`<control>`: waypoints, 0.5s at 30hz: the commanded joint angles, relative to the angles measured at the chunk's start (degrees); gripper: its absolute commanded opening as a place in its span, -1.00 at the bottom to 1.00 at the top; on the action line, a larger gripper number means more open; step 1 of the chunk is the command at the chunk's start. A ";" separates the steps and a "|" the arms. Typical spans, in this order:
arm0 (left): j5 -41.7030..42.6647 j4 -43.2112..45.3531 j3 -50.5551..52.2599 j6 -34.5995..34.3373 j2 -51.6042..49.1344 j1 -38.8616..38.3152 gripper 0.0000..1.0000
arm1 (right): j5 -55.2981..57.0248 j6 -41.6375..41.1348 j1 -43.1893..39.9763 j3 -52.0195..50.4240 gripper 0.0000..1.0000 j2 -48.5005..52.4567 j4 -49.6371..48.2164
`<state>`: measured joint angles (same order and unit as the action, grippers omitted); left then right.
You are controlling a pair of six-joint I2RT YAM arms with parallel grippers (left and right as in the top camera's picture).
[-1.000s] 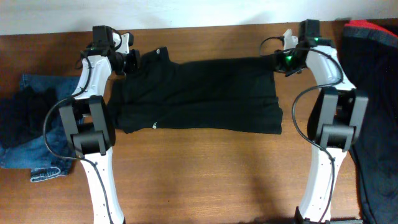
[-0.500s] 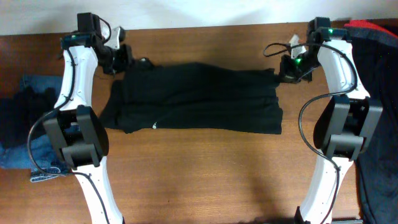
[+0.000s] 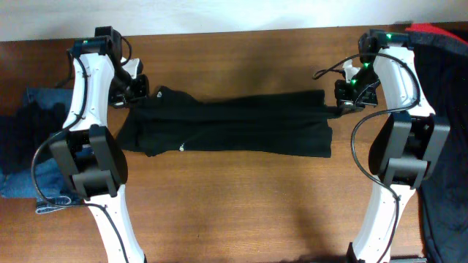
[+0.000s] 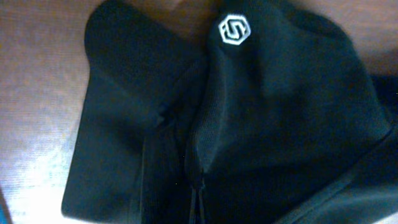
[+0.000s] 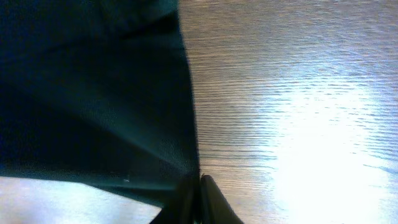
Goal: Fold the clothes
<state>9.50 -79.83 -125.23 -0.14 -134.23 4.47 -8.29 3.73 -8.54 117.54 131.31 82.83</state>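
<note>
A large plain black garment (image 3: 234, 124) lies spread across the wooden table, with a small white logo print (image 3: 181, 147) near its front left. My left gripper (image 3: 140, 90) is shut on its far left corner. In the left wrist view the black fabric (image 4: 261, 112) fills the frame, with a white hexagon logo (image 4: 233, 29) at the top. My right gripper (image 3: 338, 105) is shut on the far right corner. In the right wrist view the fingers (image 5: 214, 199) pinch the fabric edge (image 5: 93, 93) just above the table.
A pile of blue jeans and dark clothes (image 3: 33, 146) lies at the table's left edge. A dark garment with red trim (image 3: 442, 109) lies at the right edge. Bare wood (image 3: 241, 212) fills the front of the table.
Both grippers have pulled the far edge of the garment toward the front, over the near part. The garment now forms a narrower band. Both arms have swung outward and forward.
</note>
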 commanded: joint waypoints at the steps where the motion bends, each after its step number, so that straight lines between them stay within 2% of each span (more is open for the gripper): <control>1: -2.47 -3.19 -0.59 1.05 2.69 0.20 -0.99 | 3.87 0.52 -0.15 0.87 -0.63 -2.21 0.57; 2: -2.47 -4.59 -0.59 1.07 2.69 0.20 -0.99 | 3.87 0.52 -0.15 0.87 -0.59 -2.21 0.74; 3: -2.47 -5.84 -0.59 1.07 2.69 0.20 -0.91 | 3.87 0.52 -0.15 0.87 -0.52 -2.21 0.92; 5: -2.49 -6.40 -0.59 1.07 2.69 0.20 -0.28 | 3.87 0.52 -0.15 0.87 -0.45 -2.21 1.09; 6: -2.47 -6.38 -0.59 1.07 2.69 0.20 -0.03 | 3.87 0.52 -0.17 0.87 -0.44 -2.21 1.38; 8: -2.47 -6.38 -0.59 1.05 2.69 0.20 0.25 | 3.80 0.52 -0.15 0.87 -0.38 -2.21 1.99; 10: -2.47 -6.40 -0.59 1.05 2.69 0.20 0.31 | 2.45 0.52 -0.15 0.85 -0.24 -2.19 3.91; 12: -2.47 -6.38 -0.59 1.05 2.69 0.20 0.31 | -1.51 0.50 -0.17 0.85 -0.19 -2.14 4.87; 15: -2.45 -6.38 -0.59 1.05 2.69 0.20 0.31 | -12.26 0.37 -0.70 0.13 0.10 -1.90 4.70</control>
<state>7.42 -86.13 -125.23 0.45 -134.23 4.47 -9.87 4.49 -8.62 117.54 131.31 87.46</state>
